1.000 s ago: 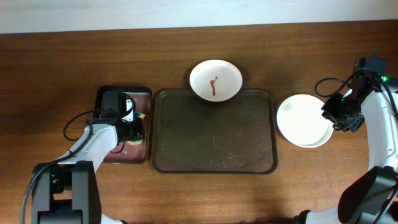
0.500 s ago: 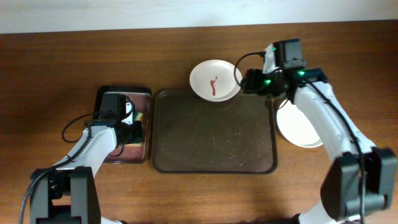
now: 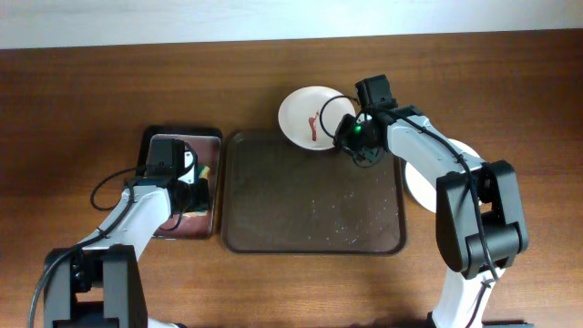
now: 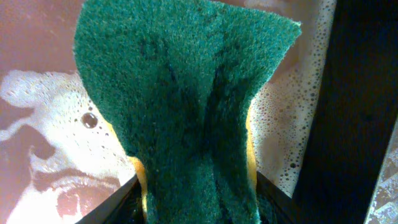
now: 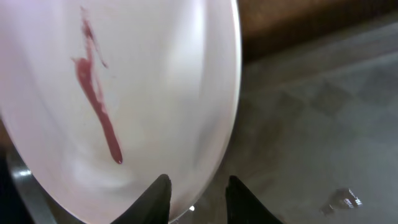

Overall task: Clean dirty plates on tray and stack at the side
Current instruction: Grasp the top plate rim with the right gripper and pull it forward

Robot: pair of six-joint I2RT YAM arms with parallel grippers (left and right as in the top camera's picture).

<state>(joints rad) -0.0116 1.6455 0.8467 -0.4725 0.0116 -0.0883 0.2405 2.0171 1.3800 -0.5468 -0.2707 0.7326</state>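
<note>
One dirty plate, white with a red smear, lies at the far edge of the dark brown tray, overlapping its rim. My right gripper is at the plate's right rim. In the right wrist view the open jaws straddle the rim of the plate, one finger over the plate and one over the tray. My left gripper is part open around a green and yellow sponge over the small tray. No other smeared plate is in view.
A stack of clean white plates sits right of the tray, partly under my right arm. The small black-rimmed tray at the left holds soapy water. Crumbs or drops dot the brown tray's floor.
My right arm has swung from the clean stack at the right over to the dirty plate's rim. The left arm with the sponge has barely moved.
</note>
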